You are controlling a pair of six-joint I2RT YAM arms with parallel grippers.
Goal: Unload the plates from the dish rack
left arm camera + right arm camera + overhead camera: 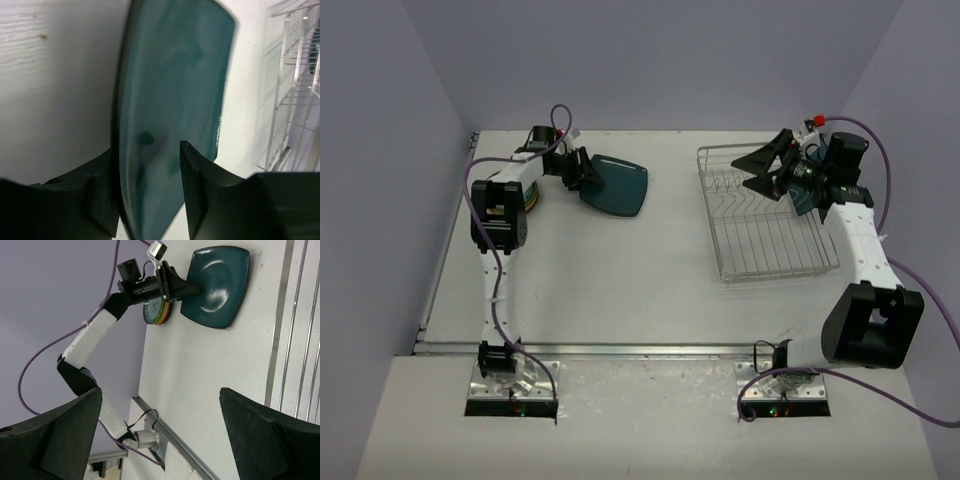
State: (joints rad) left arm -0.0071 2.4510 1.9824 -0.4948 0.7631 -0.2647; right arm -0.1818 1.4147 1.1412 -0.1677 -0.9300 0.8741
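The left claw point(588, 180) was letting go of the big dark-teal square plate point(620, 185), small coloured round plates point(156, 314) piled just left of it, and the right claw point(742, 175) hung spread wide and empty over the silver wire dish rack point(720, 225), which looked nearly cleared, so little seemed left

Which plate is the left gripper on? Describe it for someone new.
Look at the far-left part of the table, opposite the dish rack. The left gripper is letting go of a dark-teal plate beside a stack of small round plates. It is large and rounded-square.
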